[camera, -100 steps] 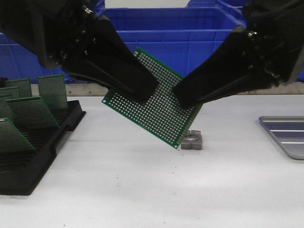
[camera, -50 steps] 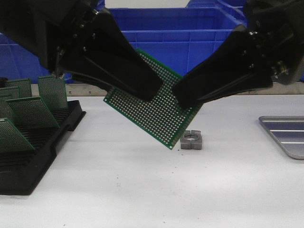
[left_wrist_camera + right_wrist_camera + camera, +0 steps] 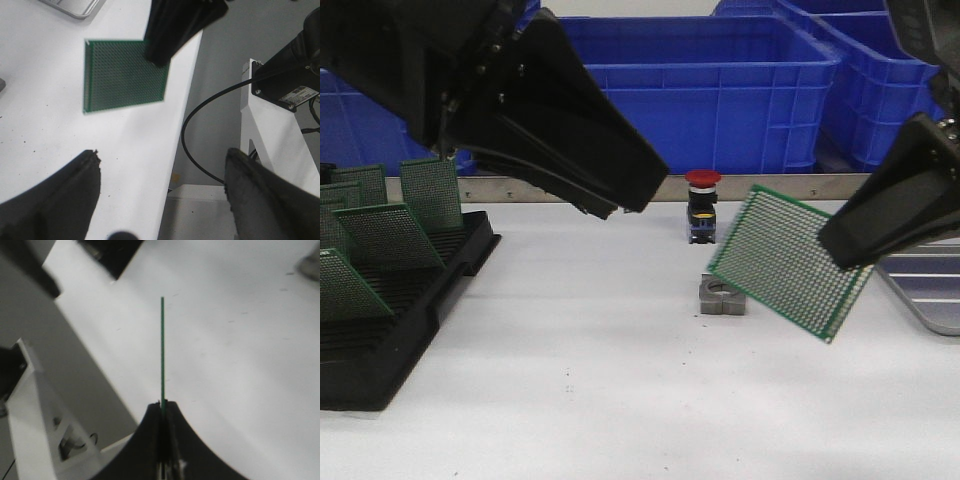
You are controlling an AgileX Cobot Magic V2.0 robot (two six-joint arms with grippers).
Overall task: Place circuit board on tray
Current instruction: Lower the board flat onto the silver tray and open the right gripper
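The white table [image 3: 620, 400] carried faint dark specks, and a metal strip ran along its far edge. Behind that stood large blue plastic bins [image 3: 720, 80]. On the left sat a black slotted rack [image 3: 390, 330] holding several green perforated boards [image 3: 430, 192] leaning in their slots. Near the middle lay a small grey metal block [image 3: 722, 295] with a round hole, and behind it a red-capped push button [image 3: 702, 205]. The left wrist view showed grey floor beyond the table edge, a white frame and a black cable.

The tray [image 3: 925, 285] was cut off by the right border of the front view, so only its left end, with a raised rim and pale ridges, showed. Both arms were cropped at the top. In the right wrist view the background was blurred and the circuit board appeared only as a thin green line, edge-on.

The circuit board [image 3: 790, 262] was green, rectangular and covered in a regular grid of small pale holes. It hung tilted in the air above the table, just right of the grey block and left of the tray, touching neither. The right gripper [image 3: 161, 407] had its fingers pressed together on the board's upper right corner. The left gripper [image 3: 160, 165] was empty, its jaws spread wide apart, raised above the table to the left
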